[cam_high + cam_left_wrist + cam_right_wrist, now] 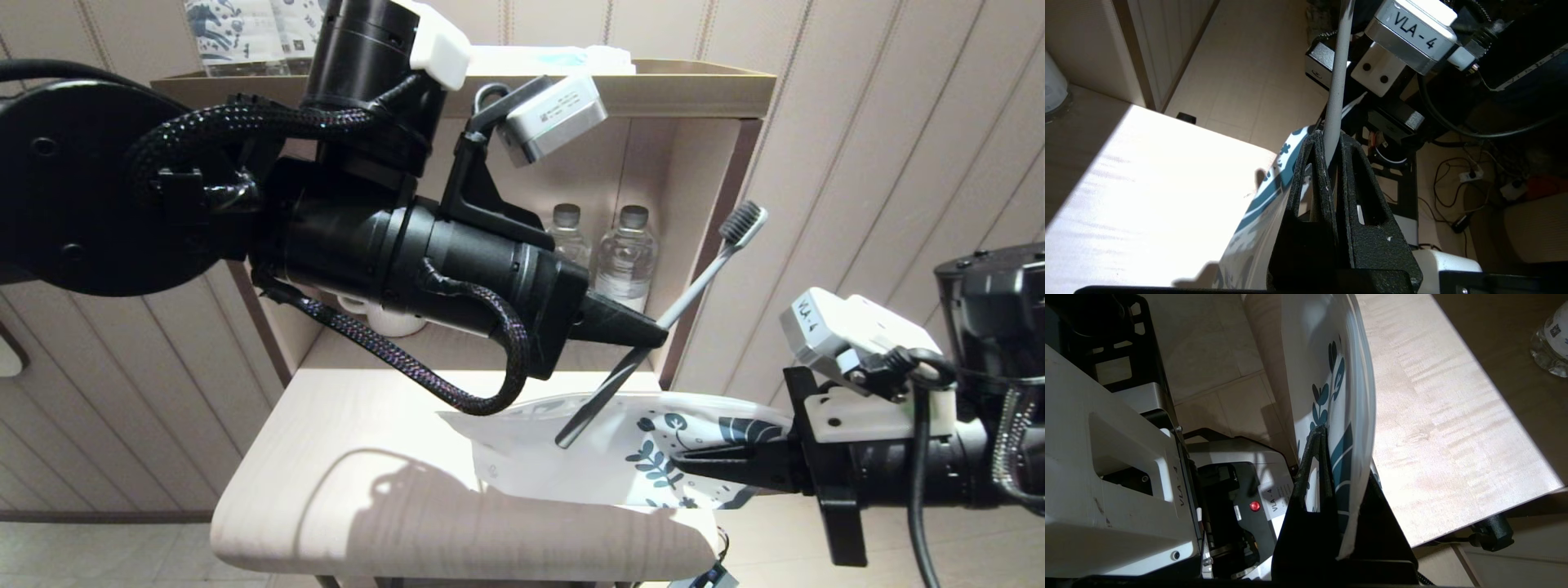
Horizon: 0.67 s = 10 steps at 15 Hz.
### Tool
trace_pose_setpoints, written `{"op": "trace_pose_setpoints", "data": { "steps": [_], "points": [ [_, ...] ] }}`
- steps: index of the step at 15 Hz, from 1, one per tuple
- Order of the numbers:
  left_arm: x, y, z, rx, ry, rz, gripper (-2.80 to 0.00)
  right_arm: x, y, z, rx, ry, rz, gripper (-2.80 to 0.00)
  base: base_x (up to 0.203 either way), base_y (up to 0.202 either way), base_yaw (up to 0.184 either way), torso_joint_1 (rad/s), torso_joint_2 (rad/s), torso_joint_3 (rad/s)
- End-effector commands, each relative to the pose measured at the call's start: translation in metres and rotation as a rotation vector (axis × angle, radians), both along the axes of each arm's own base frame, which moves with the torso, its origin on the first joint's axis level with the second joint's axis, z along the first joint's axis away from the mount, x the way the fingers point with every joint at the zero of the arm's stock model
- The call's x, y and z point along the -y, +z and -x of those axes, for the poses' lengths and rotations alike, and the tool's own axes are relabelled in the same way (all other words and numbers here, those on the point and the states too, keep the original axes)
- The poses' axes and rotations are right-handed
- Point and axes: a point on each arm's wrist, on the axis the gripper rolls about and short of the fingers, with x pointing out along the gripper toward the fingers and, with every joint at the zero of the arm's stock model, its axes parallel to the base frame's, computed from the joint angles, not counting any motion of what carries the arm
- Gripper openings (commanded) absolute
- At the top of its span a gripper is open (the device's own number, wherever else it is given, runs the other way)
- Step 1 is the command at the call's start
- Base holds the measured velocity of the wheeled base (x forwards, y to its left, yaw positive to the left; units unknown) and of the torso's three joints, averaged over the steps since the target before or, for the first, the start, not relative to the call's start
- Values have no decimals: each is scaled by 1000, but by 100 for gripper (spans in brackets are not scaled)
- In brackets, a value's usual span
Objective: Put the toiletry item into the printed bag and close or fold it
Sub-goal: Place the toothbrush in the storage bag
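Note:
My left gripper [657, 331] is shut on the grey toothbrush [694, 282], held slanted with the dark bristle head [741, 222] up and the handle end down in front of the printed bag [571, 457]. In the left wrist view the handle [1337, 90] rises from between the closed fingers [1327, 163]. The white bag with dark blue leaf print lies over the small table's right edge. My right gripper [686, 465] is shut on the bag's printed end and holds it up; in the right wrist view the bag [1331, 375] stands edge-on from the pinched fingertips [1321, 430].
The small light wooden table [343, 457] stands before an open shelf unit [702, 90]. Two water bottles [624, 253] and white cups [384, 318] sit in the shelf behind the left arm. Blue-patterned packs [237, 33] lie on the shelf's top.

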Motion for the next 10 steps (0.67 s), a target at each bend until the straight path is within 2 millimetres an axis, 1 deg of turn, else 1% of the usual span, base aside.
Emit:
{"op": "trace_pose_setpoints", "data": {
  "steps": [1,3,6,8,10],
  "points": [
    [4,-6,-4,-6,-4,-7,-280,-1,0,-1,-2,7,0,-280,0,0,0,0,0,0],
    [4,-2,-4,22,-9,7,-280,-1,-1,-1,-6,8,1,-280,0,0,0,0,0,0],
    [-3,12,-1,76,0,37,-280,-1,-1,-1,-7,19,-3,-280,0,0,0,0,0,0],
    [-3,10,-1,148,-14,19,-280,-4,-1,1,-9,35,0,-280,0,0,0,0,0,0],
    [0,1,-3,155,-17,-6,-280,-6,-2,-2,-15,35,2,-280,0,0,0,0,0,0]
  ]
}}
